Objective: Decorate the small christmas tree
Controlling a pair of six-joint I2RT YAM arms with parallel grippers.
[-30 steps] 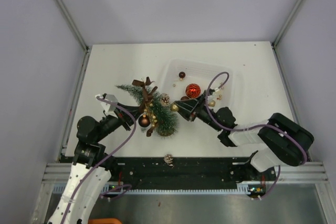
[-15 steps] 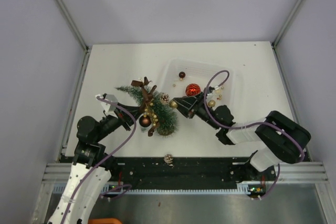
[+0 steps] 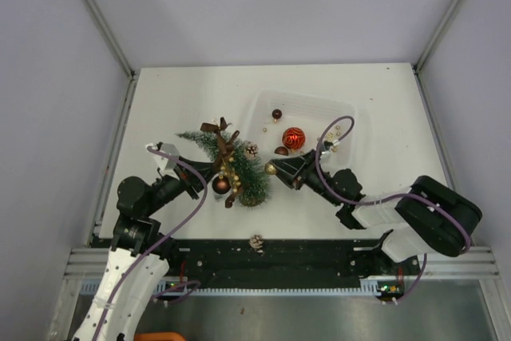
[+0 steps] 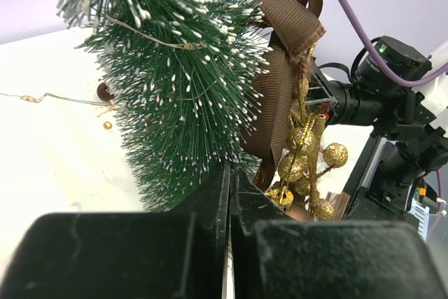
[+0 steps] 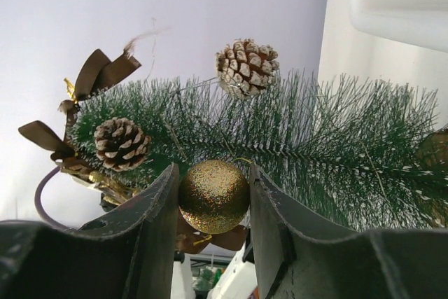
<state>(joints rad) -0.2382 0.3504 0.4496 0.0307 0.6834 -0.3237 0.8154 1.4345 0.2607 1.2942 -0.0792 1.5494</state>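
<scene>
Right end effector clasps a gold bauble; small christmas tree behind.

Top view overhead, looking down, both wrist views close, facing the small christmas tree from opposite sides

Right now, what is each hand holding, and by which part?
The right hand pinches the gold bauble by its sides, beside the small christmas tree. The left hand is shut at the tree's lower bristles; whether it grips any cannot be told.
</scene>
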